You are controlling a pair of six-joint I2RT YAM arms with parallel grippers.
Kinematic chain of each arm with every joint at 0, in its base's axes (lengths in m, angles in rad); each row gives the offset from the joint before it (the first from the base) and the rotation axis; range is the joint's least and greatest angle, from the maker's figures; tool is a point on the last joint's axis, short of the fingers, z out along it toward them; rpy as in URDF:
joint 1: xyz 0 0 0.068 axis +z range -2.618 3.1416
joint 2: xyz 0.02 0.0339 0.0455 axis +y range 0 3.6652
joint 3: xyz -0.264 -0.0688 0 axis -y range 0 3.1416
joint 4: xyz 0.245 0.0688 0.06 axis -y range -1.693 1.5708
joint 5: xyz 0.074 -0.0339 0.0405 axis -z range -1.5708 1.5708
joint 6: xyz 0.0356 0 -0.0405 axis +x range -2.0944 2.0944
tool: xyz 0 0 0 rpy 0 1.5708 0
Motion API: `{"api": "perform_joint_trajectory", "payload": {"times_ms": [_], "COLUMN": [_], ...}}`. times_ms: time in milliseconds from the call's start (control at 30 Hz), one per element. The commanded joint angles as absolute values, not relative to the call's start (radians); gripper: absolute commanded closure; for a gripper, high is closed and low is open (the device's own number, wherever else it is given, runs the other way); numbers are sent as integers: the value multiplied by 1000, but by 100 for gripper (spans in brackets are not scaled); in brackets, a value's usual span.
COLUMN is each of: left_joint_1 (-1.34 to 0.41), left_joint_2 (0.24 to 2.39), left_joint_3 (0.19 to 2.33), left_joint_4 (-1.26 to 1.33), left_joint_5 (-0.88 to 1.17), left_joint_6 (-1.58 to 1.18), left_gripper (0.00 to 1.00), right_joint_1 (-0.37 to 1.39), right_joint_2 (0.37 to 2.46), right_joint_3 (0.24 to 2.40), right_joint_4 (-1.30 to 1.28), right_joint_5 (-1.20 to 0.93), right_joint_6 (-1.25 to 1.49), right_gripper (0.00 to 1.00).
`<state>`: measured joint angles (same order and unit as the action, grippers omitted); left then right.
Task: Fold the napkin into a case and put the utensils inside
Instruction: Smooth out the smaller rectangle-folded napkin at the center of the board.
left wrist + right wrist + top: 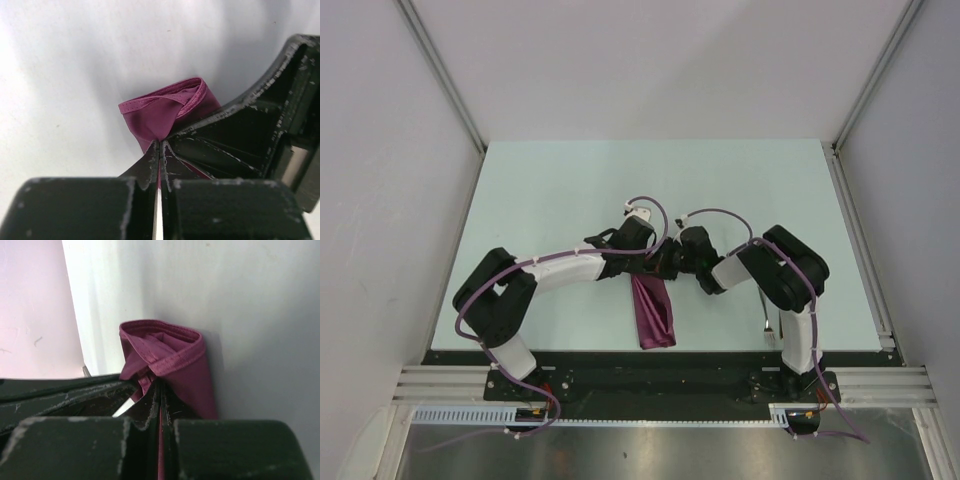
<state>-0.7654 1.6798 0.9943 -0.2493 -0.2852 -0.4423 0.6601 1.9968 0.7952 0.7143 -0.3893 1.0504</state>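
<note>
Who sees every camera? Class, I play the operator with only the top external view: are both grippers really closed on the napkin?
Observer: The left gripper is: its wrist view shows the jaws shut with the napkin pinched between them.
Operator: And the right one?
Observer: The right gripper is shut on the cloth too; fabric shows in the slit between its jaws.
Operator: Is the held end flat?
Observer: No, its hemmed edge curls open like a loop.
</note>
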Motion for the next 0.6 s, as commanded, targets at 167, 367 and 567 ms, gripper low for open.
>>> {"api": "perform_joint_trajectory", "payload": {"times_ms": [167,367,567], "left_joint_1": [-775,-779,-778], "left_joint_2": [1657,1657,1585], "left_joint_3": [971,968,988], "left_joint_4": [-190,-192,-239], "left_joint_5": [-241,-239,-262], "left_joint_6": [-465,-474,-474], "left_gripper": [100,100,72], "right_joint_1": [672,650,626], "right_joint_2": [2094,2119,2011], "right_joint_3": [913,910,850], "right_joint_4": [772,802,767], "right_joint_5": [-384,-402,-448], "right_joint_6": [1111,1149,1132], "right_gripper": [99,99,99]}}
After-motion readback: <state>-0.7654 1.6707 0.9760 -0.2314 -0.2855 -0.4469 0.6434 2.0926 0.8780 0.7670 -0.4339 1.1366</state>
